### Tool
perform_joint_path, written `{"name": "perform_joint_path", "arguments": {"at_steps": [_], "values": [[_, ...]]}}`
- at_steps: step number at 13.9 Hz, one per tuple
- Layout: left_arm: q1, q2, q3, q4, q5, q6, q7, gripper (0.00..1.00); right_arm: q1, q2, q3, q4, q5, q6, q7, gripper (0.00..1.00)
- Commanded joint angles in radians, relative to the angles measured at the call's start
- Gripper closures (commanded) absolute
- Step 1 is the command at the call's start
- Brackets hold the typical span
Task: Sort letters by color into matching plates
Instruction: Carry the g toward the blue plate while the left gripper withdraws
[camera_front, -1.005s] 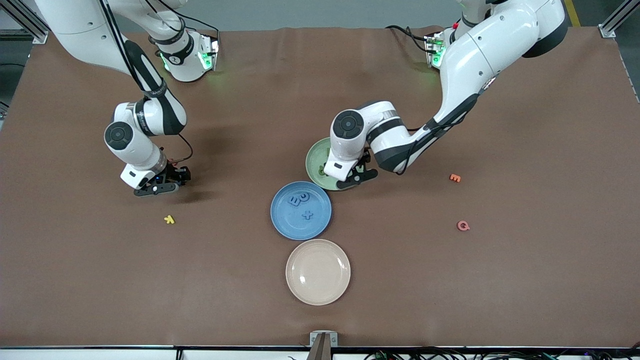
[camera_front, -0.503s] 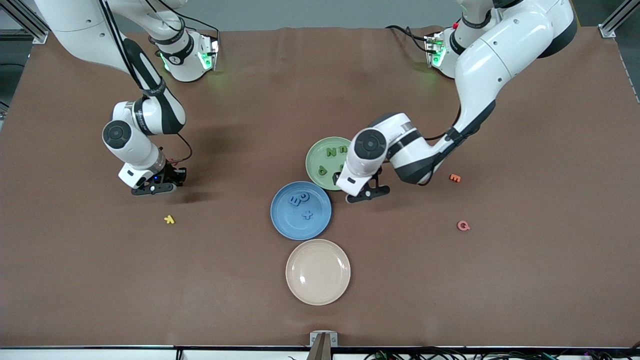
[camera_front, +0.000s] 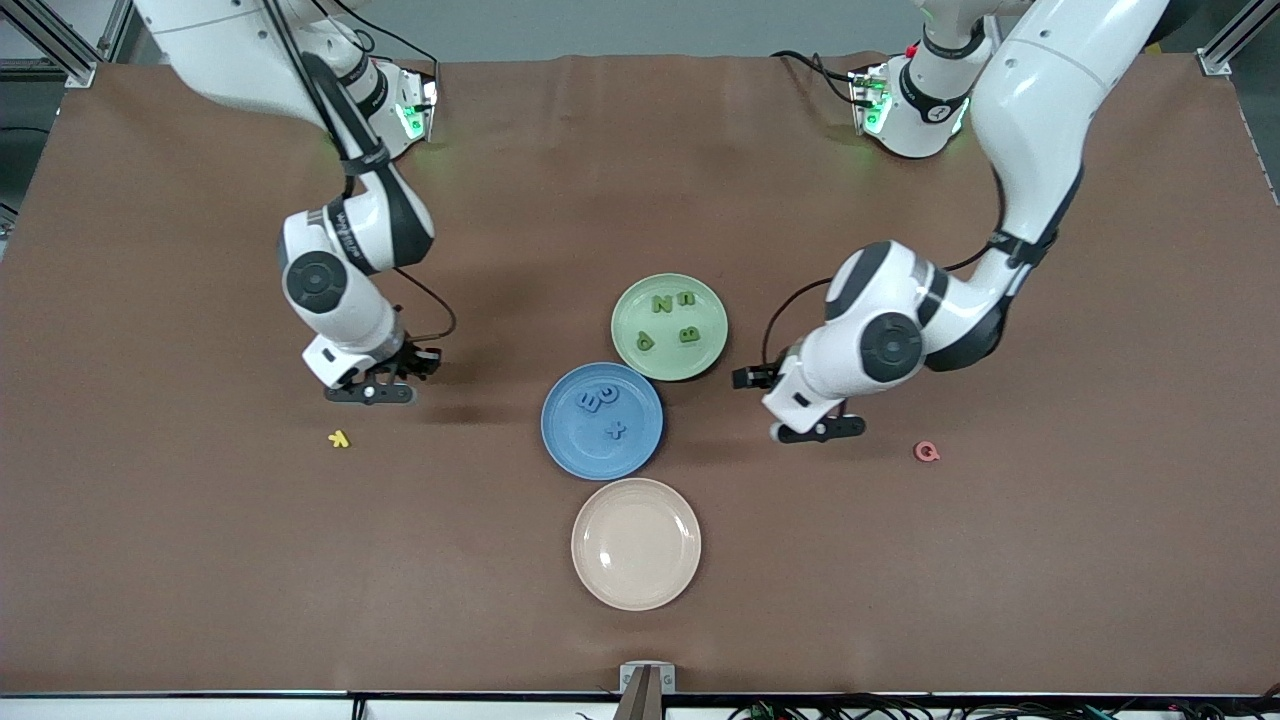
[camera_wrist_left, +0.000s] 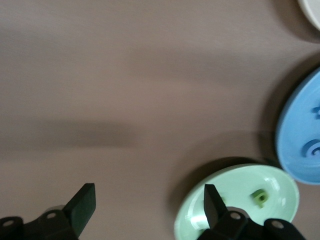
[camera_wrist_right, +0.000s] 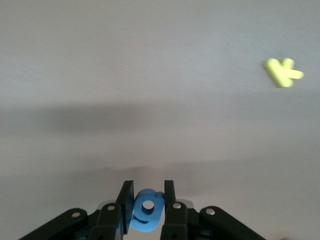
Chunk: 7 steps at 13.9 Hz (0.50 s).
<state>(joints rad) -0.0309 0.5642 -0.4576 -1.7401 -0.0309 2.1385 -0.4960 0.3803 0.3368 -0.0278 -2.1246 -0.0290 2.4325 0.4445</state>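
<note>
Three plates down the middle of the front frame: green plate (camera_front: 670, 362) uppermost, blue plate (camera_front: 590, 455) just below it with rims meeting, cream plate (camera_front: 636, 544) lowest and bare. Four green letters (camera_front: 689, 334) lying in the green plate, all apart from one another. Three blue letters (camera_front: 590, 400) lying in the blue plate, two close together, the third nearer the plate's centre. A fourth blue letter (camera_wrist_right: 146, 210) clamped upright between the fingers of the right gripper (camera_front: 370, 392), low over bare table (camera_front: 480, 600) toward the right arm's end, well apart from all three plates. One yellow letter (camera_front: 339, 438) on the table just below that gripper in the frame. Left gripper (camera_front: 815, 430) spread wide and holding nothing, over bare table between the green plate and one pink letter (camera_front: 927, 452). In the left wrist view, edges of all three plates at the frame's margin, with one green letter visible.
</note>
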Motion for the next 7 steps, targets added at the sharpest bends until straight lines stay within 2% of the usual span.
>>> {"name": "perform_joint_path", "arguments": {"at_steps": [1, 4, 7], "values": [[-0.006, -0.137, 0.132, -0.149, -0.113, 0.011, 0.227, 0.05, 0.113, 0.1, -0.011, 0.185, 0.11, -0.075, 0.133, 1.0], [-0.007, -0.219, 0.273, -0.208, -0.146, 0.011, 0.407, 0.04, 0.198, 0.23, -0.011, 0.374, 0.121, -0.098, 0.304, 1.0], [-0.006, -0.291, 0.362, -0.219, -0.144, 0.008, 0.473, 0.05, 0.265, 0.373, -0.011, 0.598, 0.12, -0.179, 0.457, 1.0]]}}
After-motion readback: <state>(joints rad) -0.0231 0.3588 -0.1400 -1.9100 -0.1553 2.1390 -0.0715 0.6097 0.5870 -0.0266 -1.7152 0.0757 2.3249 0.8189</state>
